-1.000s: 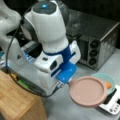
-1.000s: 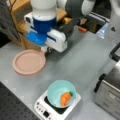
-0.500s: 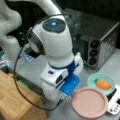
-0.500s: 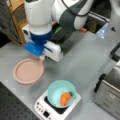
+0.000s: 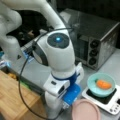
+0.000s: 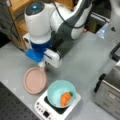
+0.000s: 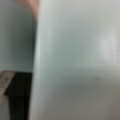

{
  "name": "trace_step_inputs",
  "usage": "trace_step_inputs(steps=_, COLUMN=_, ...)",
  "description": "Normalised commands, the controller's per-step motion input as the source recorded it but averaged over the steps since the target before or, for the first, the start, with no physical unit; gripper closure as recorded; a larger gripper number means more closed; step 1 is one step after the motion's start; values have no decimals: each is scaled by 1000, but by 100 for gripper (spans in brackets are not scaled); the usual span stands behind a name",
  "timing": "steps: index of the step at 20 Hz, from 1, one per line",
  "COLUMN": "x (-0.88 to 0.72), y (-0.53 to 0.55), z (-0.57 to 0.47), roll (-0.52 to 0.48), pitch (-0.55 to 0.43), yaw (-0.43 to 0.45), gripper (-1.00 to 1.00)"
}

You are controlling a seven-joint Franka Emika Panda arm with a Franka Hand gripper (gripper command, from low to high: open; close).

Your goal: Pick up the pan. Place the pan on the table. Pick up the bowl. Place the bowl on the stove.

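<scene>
Claw (image 6: 42, 65) holding pan (image 6: 35, 80) (wrist blind)

Your way down to the stove (image 6: 43, 113) is blocked from above by the bowl (image 6: 61, 93), which sits on it with an orange item (image 6: 65, 98) inside. Just beside it the pan (image 6: 35, 80) hangs in the gripper above the table (image 6: 82, 62), so that patch is taken. The arm's wrist stands low over the pan's far edge. The toaster oven (image 5: 100, 42) closes one side, while the grey table between it and the stove is free to pass
</scene>
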Motion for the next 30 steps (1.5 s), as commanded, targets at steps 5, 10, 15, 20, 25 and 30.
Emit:
trace_step_inputs(steps=5, x=112, y=-160, z=8, roll=36, pitch=-8, yaw=65, gripper=100)
trace_step_inputs(steps=10, x=119, y=-157, z=57, roll=13, pitch=3, yaw=80, gripper=100)
trace_step_inputs(steps=15, x=151, y=-99, z=-33, roll=9, pitch=-13, yaw=76, gripper=100)
trace_step_inputs(steps=20, x=238, y=-67, z=-185, roll=1, pitch=-63, yaw=72, gripper=100)
trace_step_inputs(steps=25, x=268, y=-71, z=-166, roll=29, pitch=-69, yaw=67, gripper=100)
trace_step_inputs(steps=30, x=224, y=-89, z=-33, roll=35, pitch=-29, yaw=67, gripper=100)
